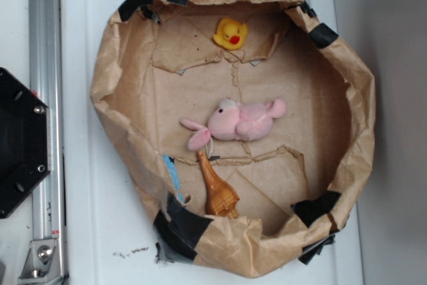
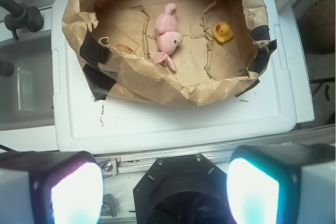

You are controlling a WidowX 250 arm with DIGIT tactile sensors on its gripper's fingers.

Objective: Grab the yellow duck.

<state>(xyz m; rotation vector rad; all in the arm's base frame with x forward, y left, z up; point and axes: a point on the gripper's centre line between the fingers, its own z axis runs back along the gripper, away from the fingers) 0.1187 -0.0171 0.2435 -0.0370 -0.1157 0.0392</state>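
Yellow duck (image 1: 231,33) sits alone against the far wall of the paper basin (image 1: 347,71), well apart from the pink plush (image 1: 239,121) at its centre. Your gripper (image 2: 165,182) hangs outside the basin, fingers (image 2: 73,192) spread wide, holding nothing. Descend carelessly and you could snag the crumpled wall or pin the duck against it.

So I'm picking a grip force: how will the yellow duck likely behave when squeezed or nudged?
The yellow duck looks like glossy, rounded rubber, so it is probably light and may slip from the pads. Its small rounded body will likely squash a little, not crack. It sits on creased brown paper, so a nudge may tip or skid it.
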